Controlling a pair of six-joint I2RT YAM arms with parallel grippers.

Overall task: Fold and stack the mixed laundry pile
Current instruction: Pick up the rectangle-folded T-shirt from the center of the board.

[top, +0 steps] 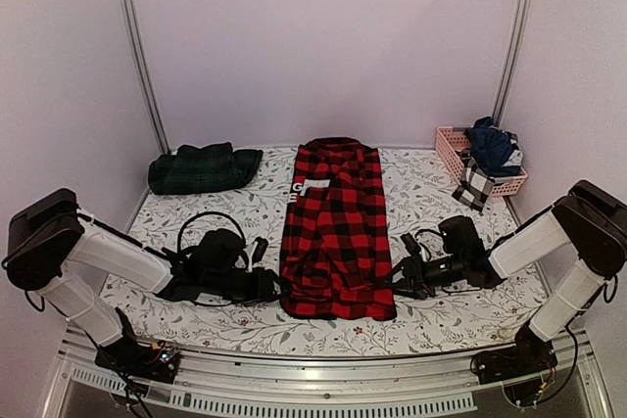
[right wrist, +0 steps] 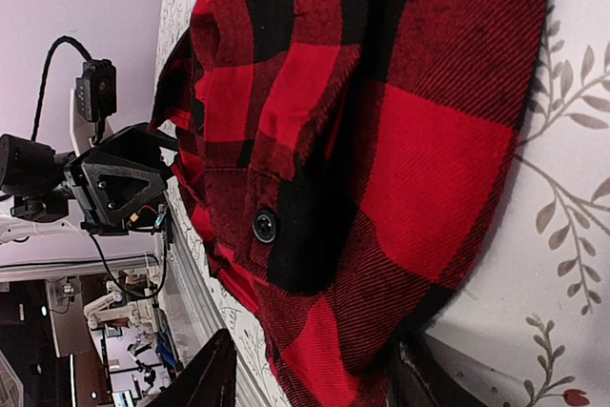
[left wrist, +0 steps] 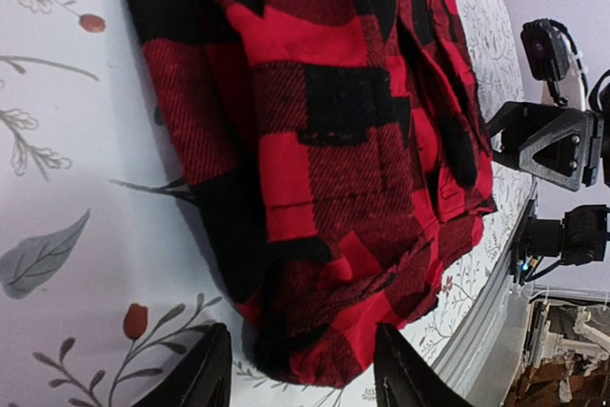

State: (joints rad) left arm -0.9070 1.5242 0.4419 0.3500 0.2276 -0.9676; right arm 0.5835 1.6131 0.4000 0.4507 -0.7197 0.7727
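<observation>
The red-and-black checked flannel shirt point(top: 335, 232) lies flat and lengthwise in the middle of the table, collar to the far side. My left gripper point(top: 277, 286) is at its near left corner. In the left wrist view the jaws point(left wrist: 305, 374) stand open astride the bunched hem point(left wrist: 324, 321), with tablecloth showing beside the left finger. My right gripper point(top: 400, 276) is at the near right corner. Its jaws point(right wrist: 315, 378) are open around the hem of the shirt point(right wrist: 381, 140). A folded dark green tartan piece point(top: 201, 168) lies at the back left.
A pink slatted basket point(top: 448, 147) at the back right holds dark navy clothes point(top: 492, 144); a black-and-white checked cloth point(top: 474, 186) hangs over its front. The table's metal front rail point(top: 323, 364) runs just in front of the shirt's near hem. Upright frame posts point(top: 137, 46) stand at the back.
</observation>
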